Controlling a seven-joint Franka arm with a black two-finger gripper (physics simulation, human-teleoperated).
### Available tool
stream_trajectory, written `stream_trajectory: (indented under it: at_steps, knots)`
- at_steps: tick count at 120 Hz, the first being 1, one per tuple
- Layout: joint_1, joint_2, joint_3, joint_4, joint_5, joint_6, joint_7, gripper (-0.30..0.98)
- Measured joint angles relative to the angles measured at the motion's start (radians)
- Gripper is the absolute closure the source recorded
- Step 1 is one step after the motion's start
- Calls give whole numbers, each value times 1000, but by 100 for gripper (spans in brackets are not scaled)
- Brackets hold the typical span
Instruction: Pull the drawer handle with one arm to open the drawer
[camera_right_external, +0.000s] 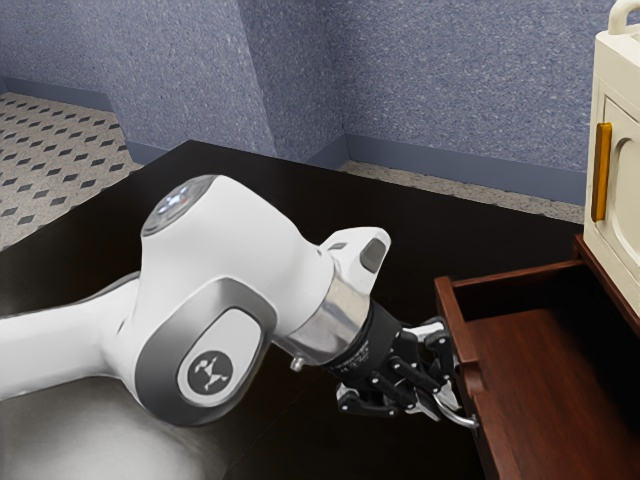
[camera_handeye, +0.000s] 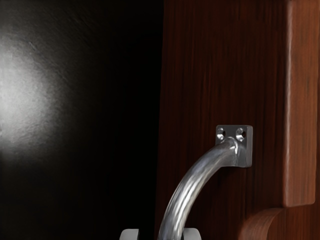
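I have the black two-finger claw (camera_right_external: 447, 398) open, its fingers apart on either side of the curved silver metal handle (camera_handeye: 194, 181). That handle is fixed to the front of the reddish-brown wooden drawer (camera_right_external: 459, 325), which I see standing open.

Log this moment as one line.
task: drawer opening | drawer: open | gripper: at the silver handle | nearby: cream cabinet with amber handle

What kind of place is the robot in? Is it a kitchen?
I can't tell for sure. Maybe it's a pretend practice room: a robot arm reaches over a dark table to a wooden drawer, near speckled blue walls.
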Motion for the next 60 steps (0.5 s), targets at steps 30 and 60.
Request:
stream_trajectory:
  at_steps: [30,60]
  knots:
    - [-3,-48,14,-37,-1,-5,2,67]
    - [-5,-151,70,-58,1,-35,2,67]
